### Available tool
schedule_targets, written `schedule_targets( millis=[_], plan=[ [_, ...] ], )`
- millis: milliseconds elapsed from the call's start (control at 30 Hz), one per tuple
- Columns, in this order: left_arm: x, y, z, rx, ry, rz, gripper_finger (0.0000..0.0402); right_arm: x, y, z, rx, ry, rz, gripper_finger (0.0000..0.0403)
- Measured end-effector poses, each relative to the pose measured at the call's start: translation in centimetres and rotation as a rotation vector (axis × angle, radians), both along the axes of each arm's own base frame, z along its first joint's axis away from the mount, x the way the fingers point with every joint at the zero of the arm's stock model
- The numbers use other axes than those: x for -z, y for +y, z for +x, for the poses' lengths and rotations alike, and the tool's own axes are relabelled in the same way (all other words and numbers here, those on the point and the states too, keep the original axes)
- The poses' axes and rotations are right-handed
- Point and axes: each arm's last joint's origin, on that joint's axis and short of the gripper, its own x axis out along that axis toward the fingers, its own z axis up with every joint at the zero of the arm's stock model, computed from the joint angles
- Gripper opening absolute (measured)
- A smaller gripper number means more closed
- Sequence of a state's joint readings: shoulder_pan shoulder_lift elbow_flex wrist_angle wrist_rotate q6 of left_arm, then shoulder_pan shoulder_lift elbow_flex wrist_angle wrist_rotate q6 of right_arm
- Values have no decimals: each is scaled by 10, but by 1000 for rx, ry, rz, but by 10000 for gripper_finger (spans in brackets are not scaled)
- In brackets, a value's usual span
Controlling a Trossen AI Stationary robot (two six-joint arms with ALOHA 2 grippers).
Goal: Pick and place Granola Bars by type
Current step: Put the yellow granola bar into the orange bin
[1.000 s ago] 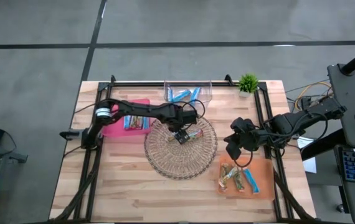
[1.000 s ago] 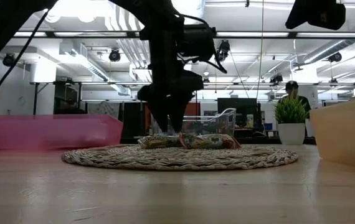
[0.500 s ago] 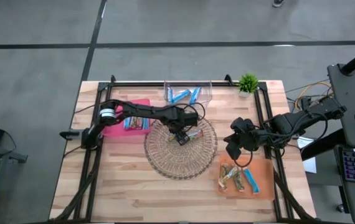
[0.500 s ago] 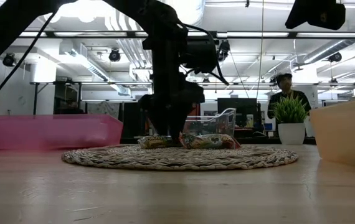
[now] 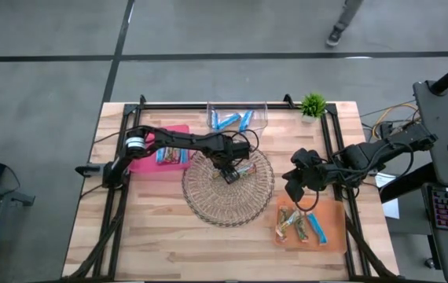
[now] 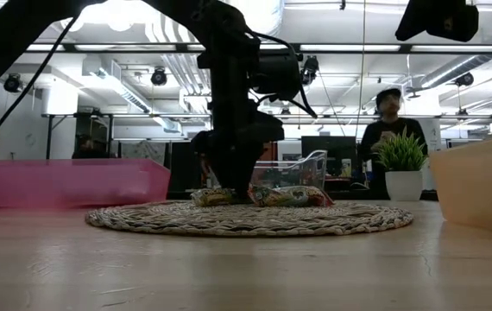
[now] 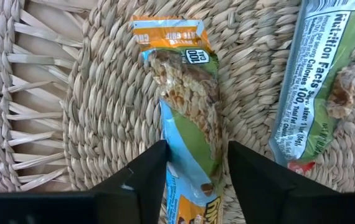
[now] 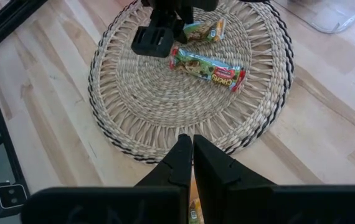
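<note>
- Our left gripper is down on the round wicker tray, its two fingers straddling one end of a granola bar with a blue, green and orange wrapper; the fingers sit close on either side of the wrapper but we cannot tell that they pinch it yet.
- We judge the straddle across the bar's narrow width is chosen so the closing fingers catch the short side.
- A second bar, green with a nutrition label, lies just beside it on the tray, apart from the fingers.
- The sorted bars sit in bins around the tray: a pink bin, a clear bin holding blue bars, an orange bin with several more.
- Our right gripper waits pressed together, near the tray's edge above the orange bin.
- Against a second ago, our left gripper has sunk to the tray and its fingers have narrowed onto the bar; the right arm has not moved.
- A person behind the table has walked nearer the plant.
</note>
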State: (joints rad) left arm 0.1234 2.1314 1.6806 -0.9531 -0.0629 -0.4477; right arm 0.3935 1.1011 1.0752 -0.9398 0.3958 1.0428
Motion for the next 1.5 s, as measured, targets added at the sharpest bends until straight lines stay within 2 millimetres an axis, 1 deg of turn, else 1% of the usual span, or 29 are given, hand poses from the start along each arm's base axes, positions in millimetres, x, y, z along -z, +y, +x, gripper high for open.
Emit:
schedule_targets(
  millis=[567,767,933,1033,1133,1333,1500],
  plan=[
    [0,0,0,2,-3,-25,72,0,0,0,-6,1,-5,9],
    [-1,-1,-1,5,4,-32,66,0,0,0,-5,1,-5,9],
    [-8,-1,-3,7,37,-40,66,0,0,0,-3,1,-3,9],
    [-15,-1,-3,11,57,-42,66,0,0,0,-3,1,-3,9],
    [-27,-1,-2,25,60,-40,66,0,0,0,-3,0,-4,9],
    [-59,3,-2,29,60,-37,66,0,0,0,2,-2,-9,9],
    [-88,7,0,29,11,-26,66,0,-1,0,12,-8,-23,9]
  ],
)
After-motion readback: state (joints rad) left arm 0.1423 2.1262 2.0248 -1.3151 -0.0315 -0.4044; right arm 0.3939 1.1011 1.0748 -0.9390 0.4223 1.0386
